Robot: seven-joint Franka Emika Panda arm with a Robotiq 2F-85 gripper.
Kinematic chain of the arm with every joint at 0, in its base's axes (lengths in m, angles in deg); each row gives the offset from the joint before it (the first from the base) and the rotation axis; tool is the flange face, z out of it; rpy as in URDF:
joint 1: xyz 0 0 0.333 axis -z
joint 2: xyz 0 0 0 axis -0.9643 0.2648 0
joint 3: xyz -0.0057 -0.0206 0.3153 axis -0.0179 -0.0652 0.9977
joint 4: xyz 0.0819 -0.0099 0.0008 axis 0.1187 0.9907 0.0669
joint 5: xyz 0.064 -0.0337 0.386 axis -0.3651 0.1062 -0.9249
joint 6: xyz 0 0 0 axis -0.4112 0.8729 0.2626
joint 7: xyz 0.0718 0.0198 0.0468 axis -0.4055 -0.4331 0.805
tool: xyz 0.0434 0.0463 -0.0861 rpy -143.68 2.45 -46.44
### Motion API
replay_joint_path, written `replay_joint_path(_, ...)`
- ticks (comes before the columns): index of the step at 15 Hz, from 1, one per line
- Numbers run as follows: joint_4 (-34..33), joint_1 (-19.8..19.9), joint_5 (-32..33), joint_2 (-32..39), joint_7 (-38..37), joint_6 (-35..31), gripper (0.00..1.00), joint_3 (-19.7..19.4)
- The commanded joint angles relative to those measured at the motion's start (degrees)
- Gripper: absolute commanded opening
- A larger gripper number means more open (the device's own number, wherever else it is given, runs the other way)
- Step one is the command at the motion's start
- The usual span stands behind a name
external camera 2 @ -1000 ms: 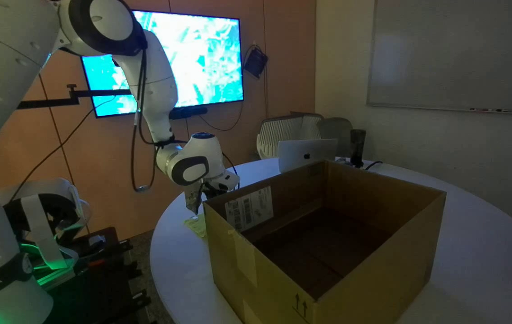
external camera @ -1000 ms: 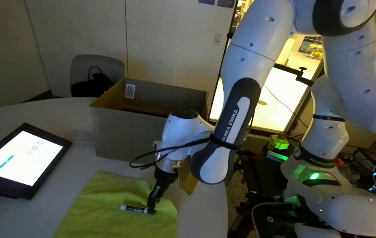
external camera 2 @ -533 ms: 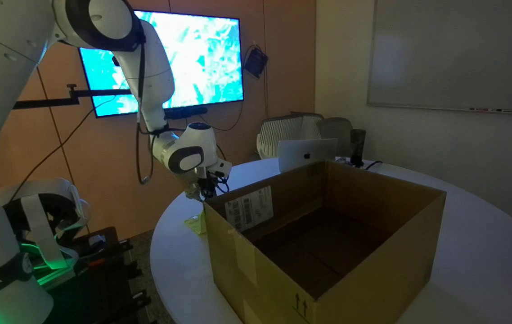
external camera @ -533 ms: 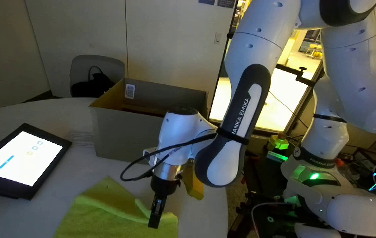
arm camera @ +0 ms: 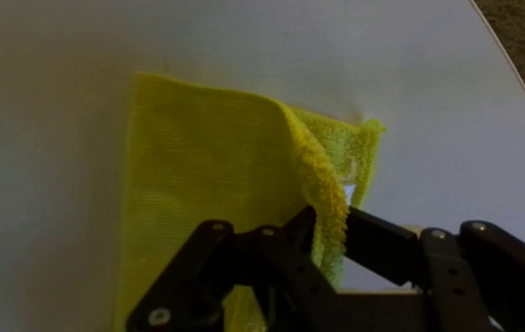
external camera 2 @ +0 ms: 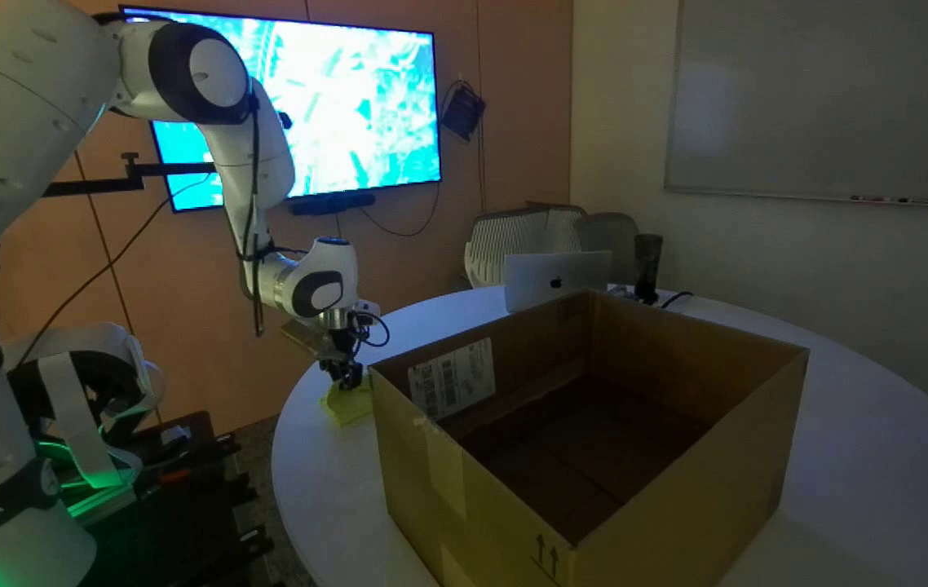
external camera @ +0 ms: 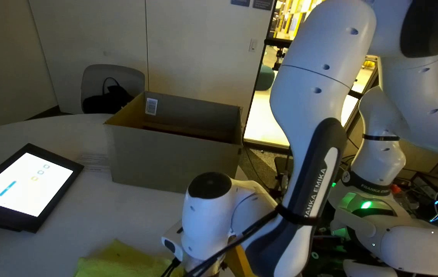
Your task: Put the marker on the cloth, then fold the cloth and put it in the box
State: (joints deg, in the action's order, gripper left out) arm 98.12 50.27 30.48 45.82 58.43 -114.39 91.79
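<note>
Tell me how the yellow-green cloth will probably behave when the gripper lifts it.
The cloth will likely hang floppy, since it curls where the gripper pinches it. It's probably light, as its flat edge looks thin. Its fuzzy surface may help it resist slipping.

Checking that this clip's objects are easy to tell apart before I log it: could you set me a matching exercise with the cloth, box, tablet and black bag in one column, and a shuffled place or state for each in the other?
Column one
1. Cloth
2. Cardboard box
3. Tablet
4. Black bag

Column two
A. On a grey chair
B. Brown, open at the top
C. Gripped by the tool
D. Black-framed and lit up white

Right pairs: 1-C, 2-B, 3-D, 4-A
</note>
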Motion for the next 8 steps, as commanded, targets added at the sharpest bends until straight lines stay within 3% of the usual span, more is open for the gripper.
replay_joint_path(1, -5.36, -5.74, 3.17, 1.86, -3.42, 4.25, 0.04, -4.07)
replay_joint_path(3, -6.25, -7.12, 4.03, 1.41, -4.15, 5.61, 0.30, -4.79)
replay_joint_path(5, -6.59, -7.17, 4.57, 0.24, -3.86, 6.61, 0.43, -4.31)
replay_joint_path(8, -7.20, -8.80, 6.18, -1.34, -4.53, 6.18, 0.69, -5.25)
